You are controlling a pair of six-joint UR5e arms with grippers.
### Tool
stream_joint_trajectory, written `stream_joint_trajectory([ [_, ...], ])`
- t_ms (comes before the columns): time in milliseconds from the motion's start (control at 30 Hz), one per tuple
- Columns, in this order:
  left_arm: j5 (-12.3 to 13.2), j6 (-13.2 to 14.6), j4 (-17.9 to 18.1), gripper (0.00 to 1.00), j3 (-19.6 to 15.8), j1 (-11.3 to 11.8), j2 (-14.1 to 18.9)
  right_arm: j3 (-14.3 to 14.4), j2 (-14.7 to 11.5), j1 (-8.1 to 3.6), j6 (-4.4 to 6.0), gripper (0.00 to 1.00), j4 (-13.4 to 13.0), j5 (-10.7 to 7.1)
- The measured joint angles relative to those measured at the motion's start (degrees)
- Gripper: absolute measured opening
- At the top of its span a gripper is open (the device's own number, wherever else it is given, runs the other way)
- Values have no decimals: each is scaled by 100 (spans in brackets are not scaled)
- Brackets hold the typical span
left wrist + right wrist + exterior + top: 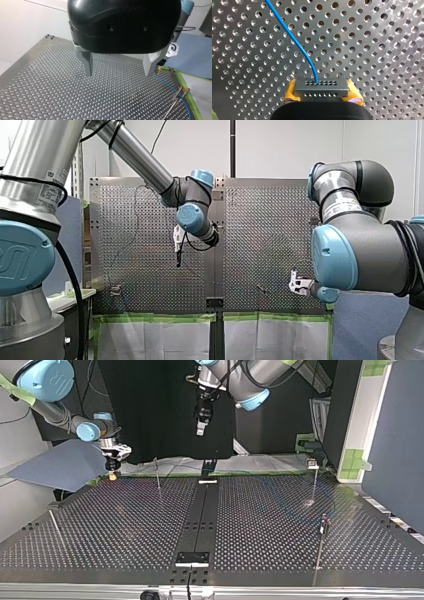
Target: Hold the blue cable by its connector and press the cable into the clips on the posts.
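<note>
Perforated table (374,37), right hand (322,92) gripping blue cable (294,40) connector (322,86), left hand (117,72) spread

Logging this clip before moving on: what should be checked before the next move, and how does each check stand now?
1. Right gripper shut on the connector: ok.
2. Blue cable leaves the connector in a smooth curve, no kink: ok.
3. Left gripper open and holding nothing, above the table: ok.
4. The two grippers are well apart in the top view: ok.
5. Cable seated in the clips on the posts: cannot tell; it runs right by them.
</note>
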Motion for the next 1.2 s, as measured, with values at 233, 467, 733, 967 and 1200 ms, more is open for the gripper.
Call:
stream_joint_trajectory([
  [233, -20, -23, 271, 100, -383, 7, 382, -1, 0, 13, -6, 0, 4, 0],
  [467, -22, -78, 560, 100, -737, 32, 736, -1, -2, 20, -62, 0, 9, -7],
  [733, -19, -107, 938, 100, -1120, 113, 1119, -1, -73, 36, -173, 0, 144, -9],
  [967, -20, -106, 1266, 100, -1448, 147, 1423, 2, -366, 115, -241, 0, 433, 24],
  [1200, 7, -142, 1569, 100, -1753, 193, 1352, 8, -709, 241, -260, 0, 716, 167],
])
